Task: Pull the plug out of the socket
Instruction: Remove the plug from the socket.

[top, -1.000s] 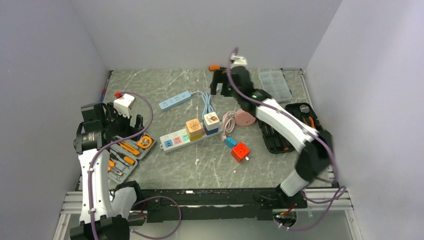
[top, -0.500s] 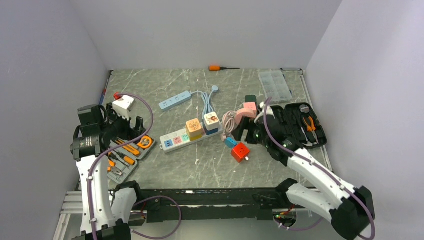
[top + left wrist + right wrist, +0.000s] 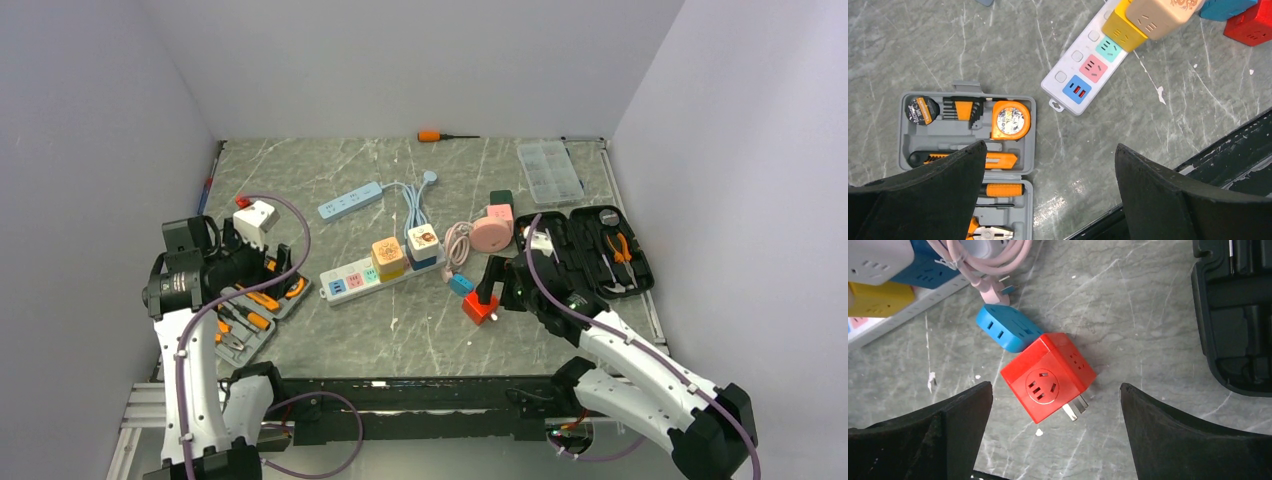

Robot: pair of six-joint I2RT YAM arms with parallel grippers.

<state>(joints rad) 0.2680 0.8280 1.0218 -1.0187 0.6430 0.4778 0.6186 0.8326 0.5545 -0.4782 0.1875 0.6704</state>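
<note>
The socket (image 3: pixel 358 277), a long white strip with pastel outlets, lies mid-table; it also shows in the left wrist view (image 3: pixel 1088 70). Two cube plugs stand in it: a tan-and-yellow one (image 3: pixel 388 256) (image 3: pixel 1143 20) and a white-and-blue one (image 3: pixel 423 244) (image 3: pixel 923 272). A red cube plug (image 3: pixel 480 305) (image 3: pixel 1048 377) lies loose on its side with its prongs bare, next to a small blue adapter (image 3: pixel 461 284) (image 3: pixel 1008 327). My right gripper (image 3: pixel 490 283) (image 3: pixel 1055 387) hangs open above the red cube, one finger on each side of it. My left gripper (image 3: pixel 262 266) (image 3: pixel 1050 147) is open above the grey tool kit, left of the socket.
A grey tool kit (image 3: pixel 228 335) (image 3: pixel 965 145) lies at the left and a black tool case (image 3: pixel 600 250) (image 3: pixel 1233 315) at the right. A pink round device (image 3: pixel 490 233) with a coiled cord, a light-blue strip (image 3: pixel 350 200), an orange screwdriver (image 3: pixel 432 135) and a clear box (image 3: pixel 549 170) lie farther back.
My right arm swung from the far back of the table to the near right, ending over the red cube. My left gripper shifted slightly, staying level.
</note>
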